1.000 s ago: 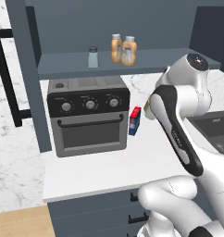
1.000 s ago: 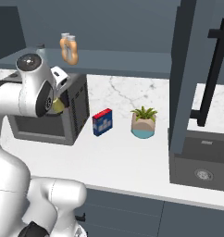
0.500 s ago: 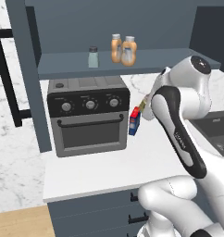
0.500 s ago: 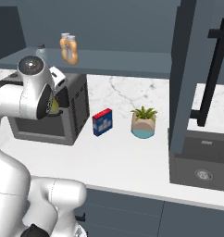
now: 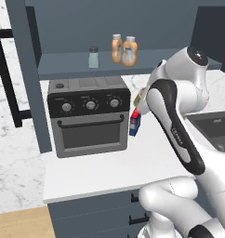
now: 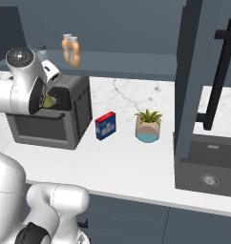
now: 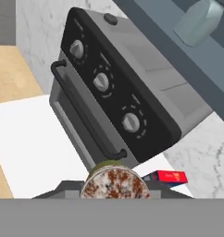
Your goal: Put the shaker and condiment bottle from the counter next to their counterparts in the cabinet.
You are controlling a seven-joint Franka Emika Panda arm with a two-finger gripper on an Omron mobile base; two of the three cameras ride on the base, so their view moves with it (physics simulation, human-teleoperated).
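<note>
Flat white worktop carrying a boxy grey-and-black toaster oven, small blue-and-red box just right of it. Up on the dark slate-blue wall cabinet's shelf: squat orange-tan bottle touching a slimmer orange one, pale grey-blue shaker well left. Gripper clamped on the small olive-yellow shaker, held in the air beside the oven's top right corner.

Olive-yellow shaker, grey toaster oven, red-and-blue box.

You face a white marble-veined backsplash, with a grey toaster oven, a potted plant and what looks like a dark sink; light wood floor lies below.
</note>
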